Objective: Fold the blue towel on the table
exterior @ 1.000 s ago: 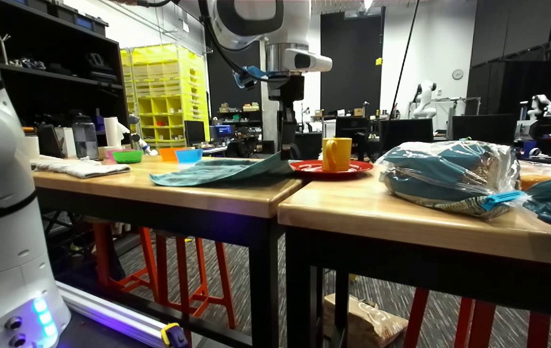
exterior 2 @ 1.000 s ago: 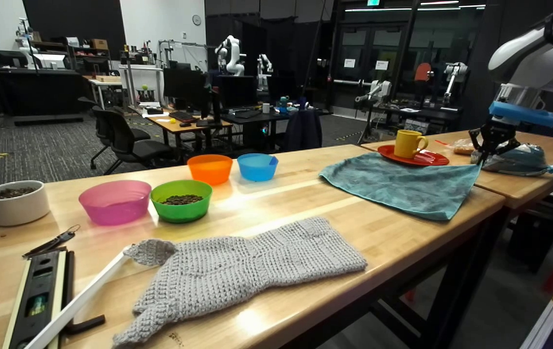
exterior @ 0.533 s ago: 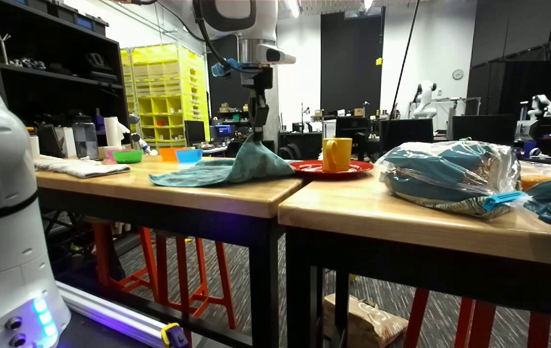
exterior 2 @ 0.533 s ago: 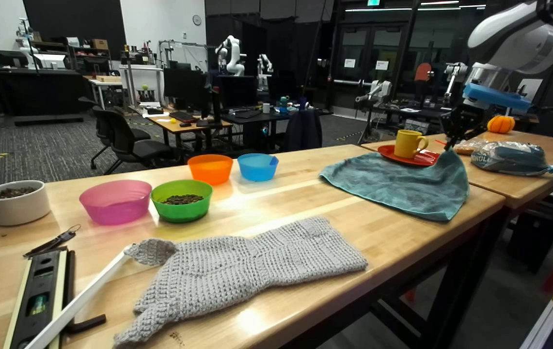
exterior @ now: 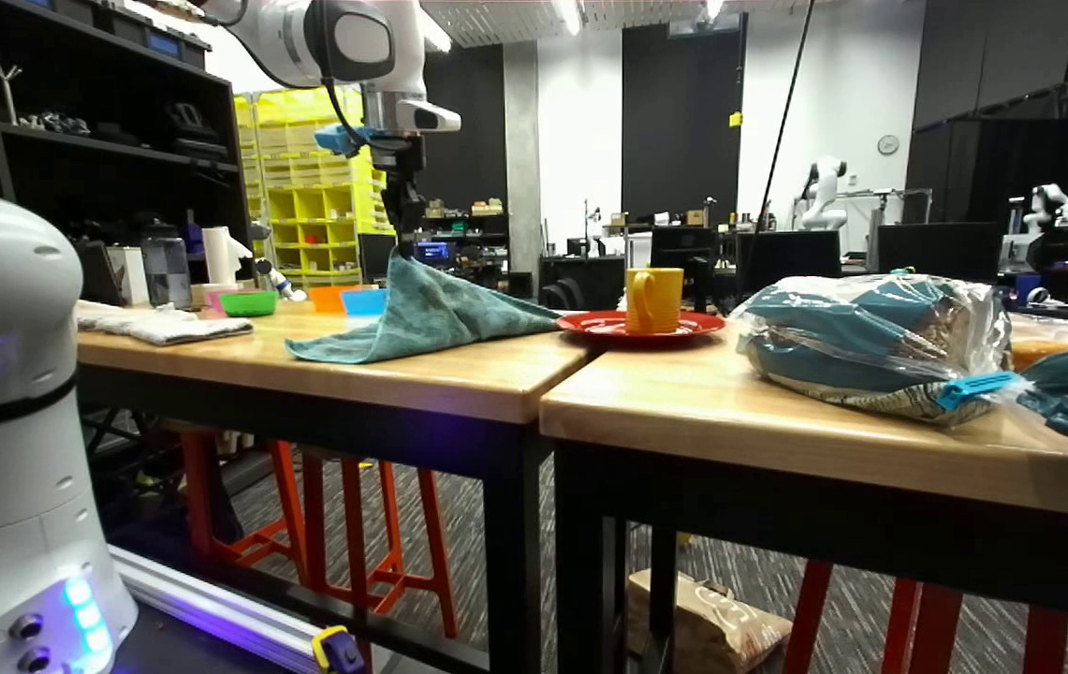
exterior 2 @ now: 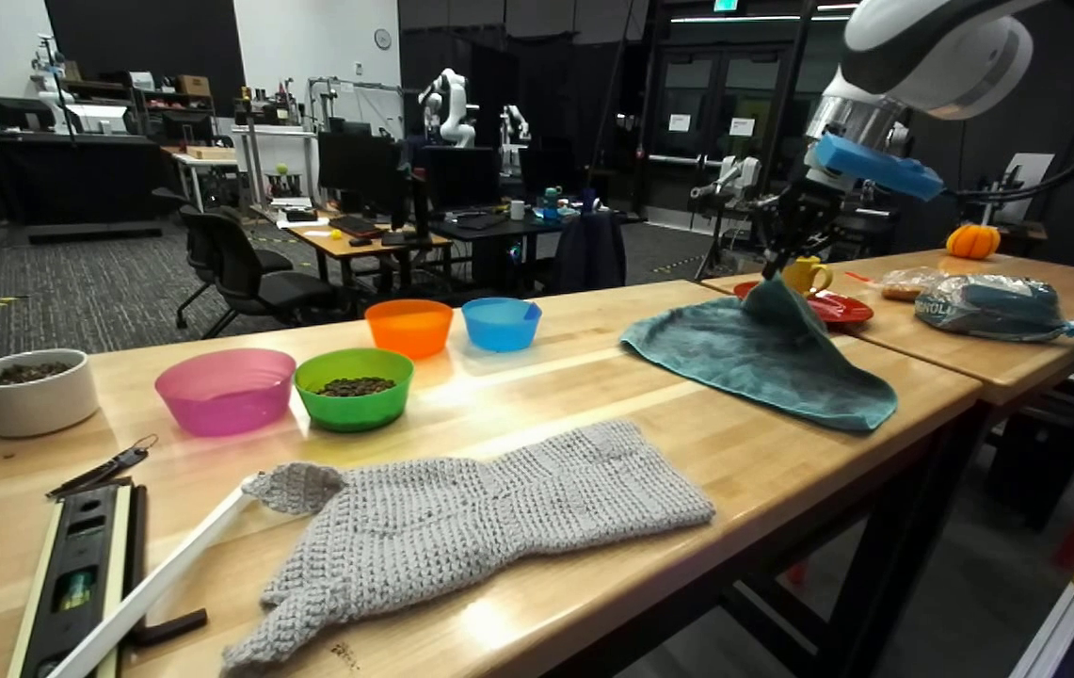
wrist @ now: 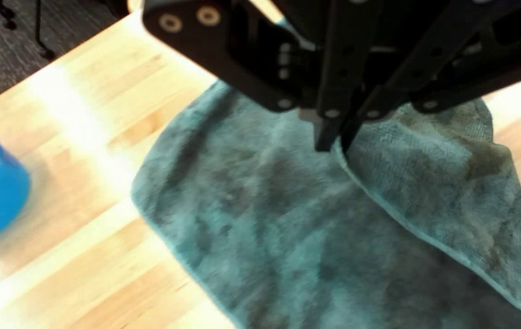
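The blue towel [exterior 2: 734, 353] lies on the table [exterior 2: 537, 405] close to its right end in that exterior view. One corner is lifted and drawn over the rest, so the cloth rises to a peak in both exterior views. At that peak my gripper [exterior: 405, 251] is shut on the corner, raised above the tabletop. From the wrist view, the fingertips of the gripper [wrist: 338, 144] pinch the towel's hemmed edge, and a raised flap [wrist: 452, 196] hangs to the right over the flat layer [wrist: 265, 237]. The very tip of the corner is hidden between the fingers.
A red plate [exterior: 599, 325] with a yellow mug [exterior: 653, 304] stands right behind the towel. The blue bowl [exterior 2: 501, 325], orange bowl [exterior 2: 409, 330] and a grey knitted piece [exterior 2: 499, 508] share the table. A plastic-wrapped bundle [exterior: 870, 337] sits on the neighbouring table.
My gripper has lifted the towel's corner and carried it leftward in both exterior views, away from the bundle. The cloth has gone from nearly flat to a raised, part-folded peak.
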Controlling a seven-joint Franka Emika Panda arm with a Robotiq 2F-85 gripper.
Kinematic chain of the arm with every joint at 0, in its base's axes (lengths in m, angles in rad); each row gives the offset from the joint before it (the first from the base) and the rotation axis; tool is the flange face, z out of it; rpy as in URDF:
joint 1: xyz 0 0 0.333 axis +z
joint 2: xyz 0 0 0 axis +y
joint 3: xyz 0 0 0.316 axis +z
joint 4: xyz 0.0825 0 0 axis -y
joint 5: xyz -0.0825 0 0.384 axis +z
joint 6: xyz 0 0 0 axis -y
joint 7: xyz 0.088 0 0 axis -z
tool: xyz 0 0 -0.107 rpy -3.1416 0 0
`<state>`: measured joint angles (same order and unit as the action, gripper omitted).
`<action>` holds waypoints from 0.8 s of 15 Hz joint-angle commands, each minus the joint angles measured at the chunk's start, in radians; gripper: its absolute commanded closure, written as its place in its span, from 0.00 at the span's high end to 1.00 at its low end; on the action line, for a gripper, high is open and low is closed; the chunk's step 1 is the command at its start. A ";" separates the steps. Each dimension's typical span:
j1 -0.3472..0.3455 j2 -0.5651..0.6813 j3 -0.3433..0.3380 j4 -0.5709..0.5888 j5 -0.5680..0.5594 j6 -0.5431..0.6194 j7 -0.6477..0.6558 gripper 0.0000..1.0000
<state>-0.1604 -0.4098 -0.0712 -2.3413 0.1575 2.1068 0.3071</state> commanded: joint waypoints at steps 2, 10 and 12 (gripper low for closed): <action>0.089 -0.045 0.073 -0.044 0.067 0.063 0.009 0.00; 0.126 -0.053 0.091 -0.070 0.059 0.028 -0.011 0.51; 0.108 -0.066 0.066 -0.082 0.053 -0.039 -0.020 0.63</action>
<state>-0.0292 -0.4285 0.0229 -2.3910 0.2226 2.1444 0.3053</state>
